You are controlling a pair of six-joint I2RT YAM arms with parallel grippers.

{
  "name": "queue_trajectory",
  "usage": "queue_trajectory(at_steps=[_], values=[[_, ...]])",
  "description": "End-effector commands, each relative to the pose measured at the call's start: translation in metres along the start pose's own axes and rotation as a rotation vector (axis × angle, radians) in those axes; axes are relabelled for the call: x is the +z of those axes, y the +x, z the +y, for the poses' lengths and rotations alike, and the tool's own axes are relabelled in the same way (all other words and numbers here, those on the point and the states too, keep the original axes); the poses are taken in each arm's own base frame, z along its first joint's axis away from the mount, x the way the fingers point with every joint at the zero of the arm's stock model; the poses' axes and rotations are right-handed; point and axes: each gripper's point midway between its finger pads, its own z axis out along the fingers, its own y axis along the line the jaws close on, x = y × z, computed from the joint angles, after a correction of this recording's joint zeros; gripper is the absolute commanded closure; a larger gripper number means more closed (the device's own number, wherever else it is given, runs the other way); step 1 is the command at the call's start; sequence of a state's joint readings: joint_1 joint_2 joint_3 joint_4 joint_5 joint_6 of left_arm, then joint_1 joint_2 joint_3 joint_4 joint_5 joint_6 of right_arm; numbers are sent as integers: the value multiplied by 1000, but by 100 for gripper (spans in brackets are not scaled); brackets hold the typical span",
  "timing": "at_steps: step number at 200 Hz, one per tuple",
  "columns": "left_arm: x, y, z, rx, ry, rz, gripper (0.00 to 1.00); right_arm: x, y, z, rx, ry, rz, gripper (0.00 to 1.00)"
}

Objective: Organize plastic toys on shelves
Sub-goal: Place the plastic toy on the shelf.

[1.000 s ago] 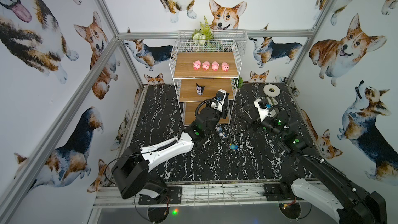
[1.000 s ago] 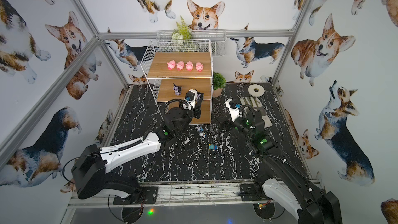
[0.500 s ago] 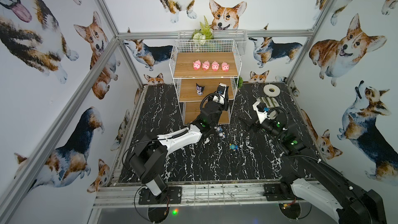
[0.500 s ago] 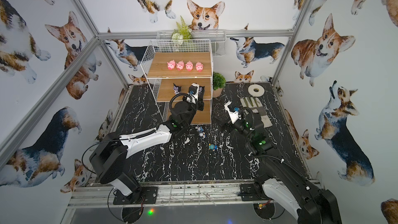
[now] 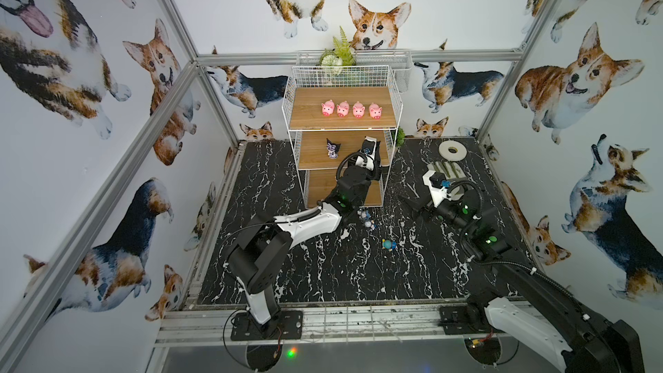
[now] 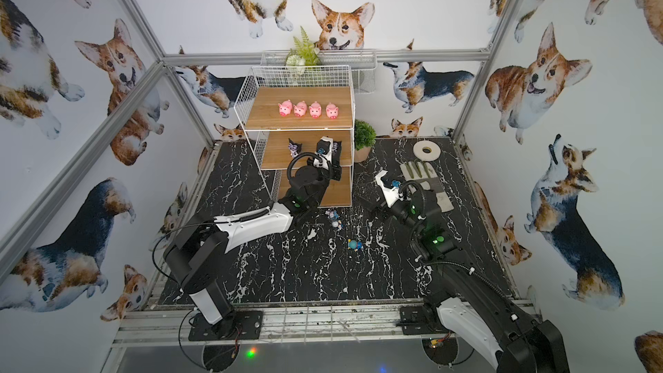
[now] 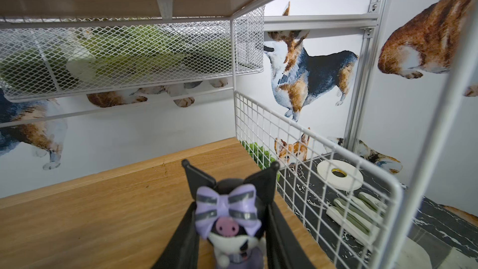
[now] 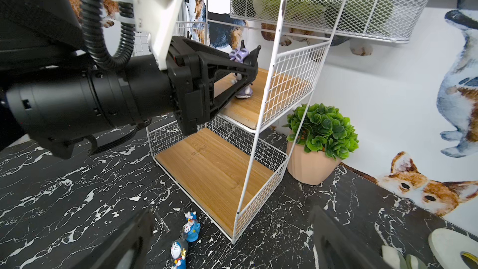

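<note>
Left gripper (image 7: 231,177) pinches a black-and-purple figure (image 7: 234,226) upright, low over the middle shelf (image 7: 103,203). I'm keeping it on the same board as its twin (image 5: 333,147), so like sits with like. Right gripper (image 8: 230,231) hangs spread wide above the blue figures (image 8: 192,226) on the table (image 8: 77,190), probably my next pick.

bright, soft, even light throughout
wrist views bend at the edges; the close purple-bowed figure (image 7: 230,218) is out of focus.

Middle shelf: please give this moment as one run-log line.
left jaws: shut on black-and-purple figure | where: at middle shelf | right jaws: open, empty
</note>
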State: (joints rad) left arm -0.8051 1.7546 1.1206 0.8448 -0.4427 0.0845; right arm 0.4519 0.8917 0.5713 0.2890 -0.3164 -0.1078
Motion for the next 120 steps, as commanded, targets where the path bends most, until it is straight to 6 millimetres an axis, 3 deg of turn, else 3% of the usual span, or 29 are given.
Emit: queue_trajectory(at_steps=[1, 120], values=[[-1, -9, 3, -30, 1, -54, 70, 1, -5, 2, -23, -9, -27, 0], [-4, -6, 4, -39, 9, -48, 52, 1, -3, 2, -20, -11, -24, 0]])
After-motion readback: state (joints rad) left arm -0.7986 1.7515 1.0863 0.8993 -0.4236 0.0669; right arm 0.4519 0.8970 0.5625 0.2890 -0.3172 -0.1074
